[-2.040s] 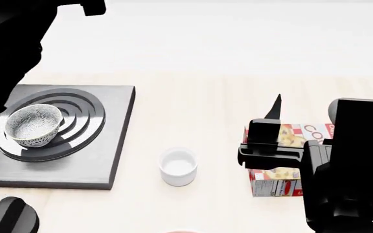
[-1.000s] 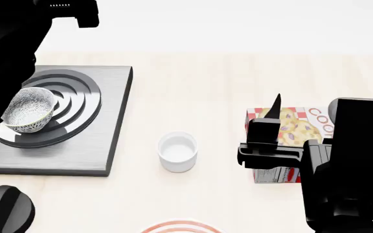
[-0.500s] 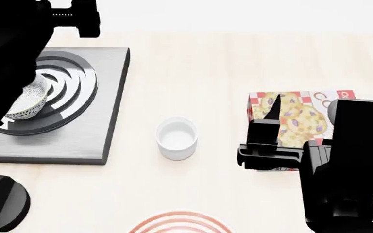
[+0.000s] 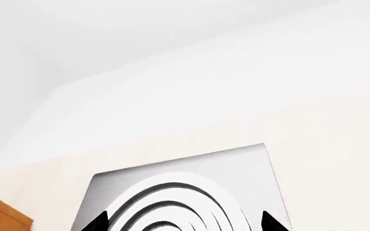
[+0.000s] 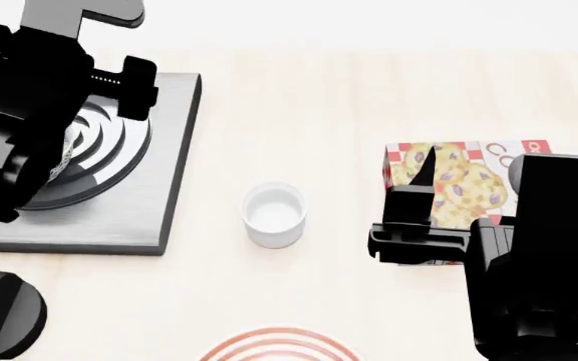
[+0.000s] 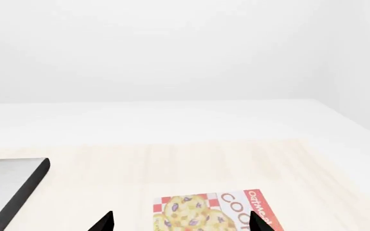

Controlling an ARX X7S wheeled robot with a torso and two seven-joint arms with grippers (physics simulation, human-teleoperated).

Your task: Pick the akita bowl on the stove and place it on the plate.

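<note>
Akita bowl (image 5: 66,147): on stove (image 5: 159,188), mostly hidden under left arm | left gripper (image 4: 183,222): jaws apart, tips over stove rings | right gripper (image 6: 179,221): jaws apart, cookie box (image 6: 214,211) between tips | plate (image 5: 281,344): nearest edge, white cup (image 5: 274,214) beyond.

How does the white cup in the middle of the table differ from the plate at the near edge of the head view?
The white cup is plain white all over; the plate carries thin red concentric rings. The cup is narrow with upright walls, while the plate is much wider and flat. The cup shows whole in the head view; the plate is cut off by the frame's lower edge, only its far part visible. Both are round, white, and rest on the pale table.
</note>
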